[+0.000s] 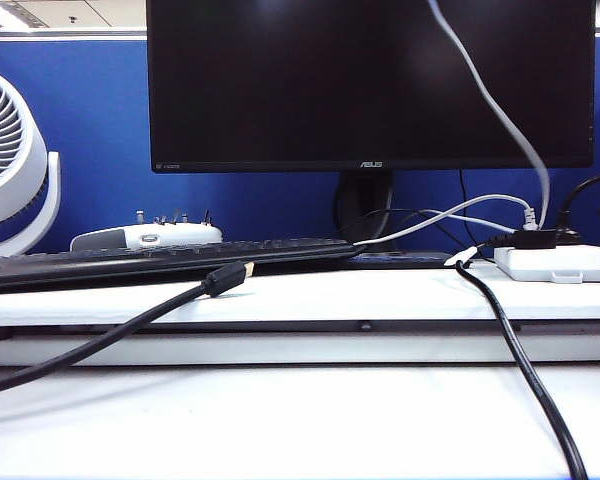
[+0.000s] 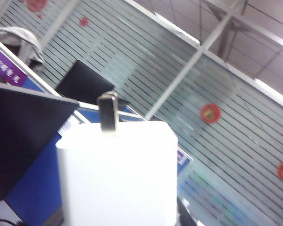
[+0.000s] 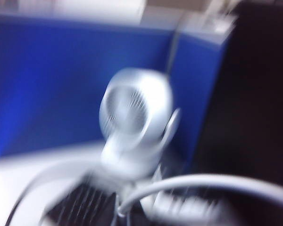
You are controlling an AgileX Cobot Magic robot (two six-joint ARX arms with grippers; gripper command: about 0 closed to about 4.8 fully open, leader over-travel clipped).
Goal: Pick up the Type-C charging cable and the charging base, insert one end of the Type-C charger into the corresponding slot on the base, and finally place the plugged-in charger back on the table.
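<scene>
The charging base (image 2: 117,174), a white block with a metal prong on its upper face, fills the left wrist view and is held up in the air. My left gripper (image 2: 120,220) is partly open around it, its fingers hidden behind the block. In the blurred right wrist view the Type-C charging cable (image 3: 212,181) arcs away from my right gripper (image 3: 125,212), which is shut on its end. Neither gripper shows in the exterior view. There a pale cord (image 1: 490,100) drops from above the frame; I cannot tell whether it is the same cable.
A monitor (image 1: 370,80) stands behind a black keyboard (image 1: 160,260) on the raised ledge (image 1: 310,300). A white power strip (image 1: 558,262) sits at the right. Two thick black cables (image 1: 525,370) (image 1: 110,335) run over the table (image 1: 280,420). A white fan (image 1: 10,160) is at the left.
</scene>
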